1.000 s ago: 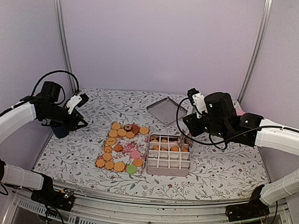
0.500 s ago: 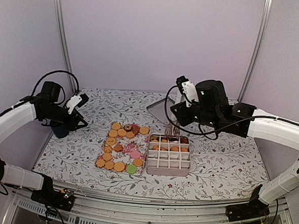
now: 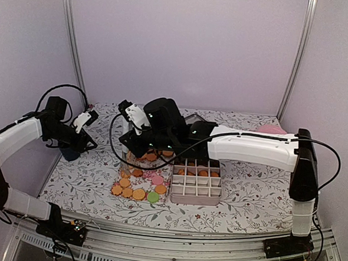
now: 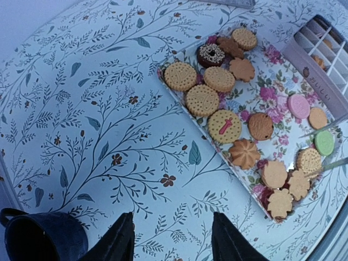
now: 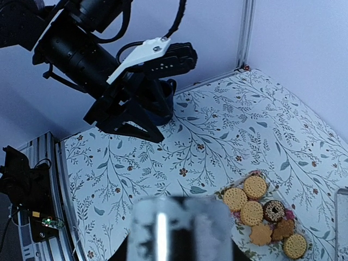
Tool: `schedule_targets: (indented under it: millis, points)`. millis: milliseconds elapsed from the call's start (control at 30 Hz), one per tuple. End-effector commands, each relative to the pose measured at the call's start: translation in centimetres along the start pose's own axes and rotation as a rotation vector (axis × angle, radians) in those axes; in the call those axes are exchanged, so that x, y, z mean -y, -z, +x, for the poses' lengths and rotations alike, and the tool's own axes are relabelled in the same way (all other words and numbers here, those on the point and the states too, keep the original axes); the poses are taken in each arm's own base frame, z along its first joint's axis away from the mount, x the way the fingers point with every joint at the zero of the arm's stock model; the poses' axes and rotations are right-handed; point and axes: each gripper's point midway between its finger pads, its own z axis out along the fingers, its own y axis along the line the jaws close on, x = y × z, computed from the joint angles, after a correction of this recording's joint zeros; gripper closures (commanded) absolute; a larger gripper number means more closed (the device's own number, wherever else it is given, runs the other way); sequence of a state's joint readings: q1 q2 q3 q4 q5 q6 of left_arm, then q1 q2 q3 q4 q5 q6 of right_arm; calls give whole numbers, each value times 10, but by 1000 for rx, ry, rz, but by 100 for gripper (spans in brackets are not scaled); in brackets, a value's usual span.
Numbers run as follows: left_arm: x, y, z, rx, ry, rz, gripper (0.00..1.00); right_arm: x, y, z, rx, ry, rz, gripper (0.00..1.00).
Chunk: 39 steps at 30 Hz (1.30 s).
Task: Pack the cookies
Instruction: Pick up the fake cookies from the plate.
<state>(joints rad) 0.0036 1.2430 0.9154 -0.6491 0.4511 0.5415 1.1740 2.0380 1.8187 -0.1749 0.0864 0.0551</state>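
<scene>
The cookies (image 3: 136,182) lie on a flowered tray (image 3: 159,171) left of a grey divided box (image 3: 195,191); a few fill the box's back compartments. In the left wrist view the cookies (image 4: 223,109) spread across the tray, round, flower-shaped, pink and green ones among them. My right gripper (image 3: 134,147) reaches over the tray's far left end, shut on silvery tongs (image 5: 179,231) that blur the bottom of its view. Two thin prongs (image 4: 326,163) cross the tray's right end. My left gripper (image 4: 173,234) hangs open over bare cloth left of the tray, nothing between its fingers.
A dark blue cup (image 3: 71,152) stands by the left arm (image 5: 103,60), at the table's left edge. A grey square lid (image 3: 192,118) lies at the back, mostly behind the right arm. A pink plate (image 3: 271,129) sits at the back right.
The right arm has swung from over the box far to the left, across the tray, carrying the tongs. The left arm has hardly moved.
</scene>
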Motion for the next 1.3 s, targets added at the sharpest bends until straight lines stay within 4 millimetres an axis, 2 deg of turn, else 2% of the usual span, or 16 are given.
schedule_targets:
  millis: [0, 200, 367, 800, 933, 1133, 1167, 1267]
  points:
    - [-3, 4, 3, -1, 2, -4, 50, -25, -26, -12, 49, 34, -91, 65]
    - [-3, 4, 3, 1, 7, -2, 50, -24, -55, 9, 26, 48, -75, 64]
    - [-3, 4, 4, -3, 2, -5, 50, -22, -65, 26, -4, 80, -66, 63]
    - [-3, 2, 4, 0, 6, 3, 51, -23, -66, 59, -77, 30, -88, 63]
    - [-3, 2, 4, 0, 7, 5, 51, -24, -62, 65, -91, 12, -94, 66]
    - [-2, 2, 4, 0, 6, 4, 51, -20, -47, 54, -55, -14, -77, 80]
    - [-2, 2, 4, 1, 7, 6, 51, -19, -44, 48, -41, -14, -71, 86]
    - [-2, 2, 4, 1, 7, 5, 51, -16, -34, 30, -5, -5, -51, 91]
